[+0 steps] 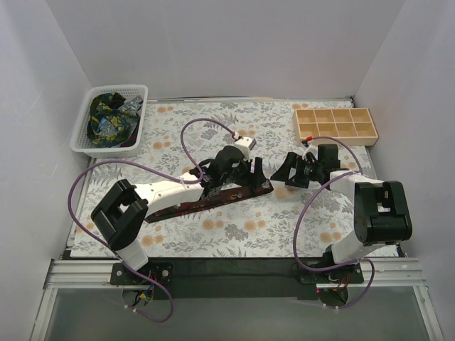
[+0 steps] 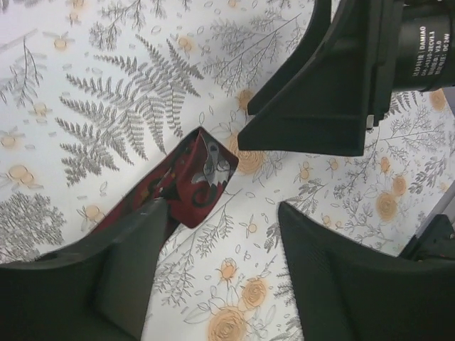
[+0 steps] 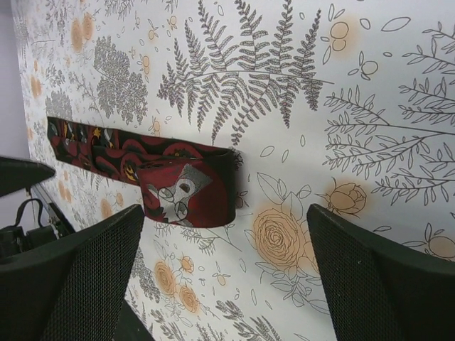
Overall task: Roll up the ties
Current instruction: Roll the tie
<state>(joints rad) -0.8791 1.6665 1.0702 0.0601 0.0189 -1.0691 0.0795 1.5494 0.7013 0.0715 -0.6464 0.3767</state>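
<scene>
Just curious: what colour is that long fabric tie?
Maroon tie with black swirls; clearest in right wrist view.

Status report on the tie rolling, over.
Left gripper open, right gripper open. Maroon tie flat, one end folded over. Nothing blocking.

One maroon tie (image 1: pixel 206 201) on the desk (image 1: pixel 213 238). One white basket (image 1: pixel 84 147) at the far left holds more ties (image 1: pixel 108 121) in a tangle, too bunched to count. One wooden tray (image 1: pixel 338 141) far right. Two arms, two tools: left tool (image 1: pixel 257 172), right tool (image 1: pixel 283 172).
</scene>
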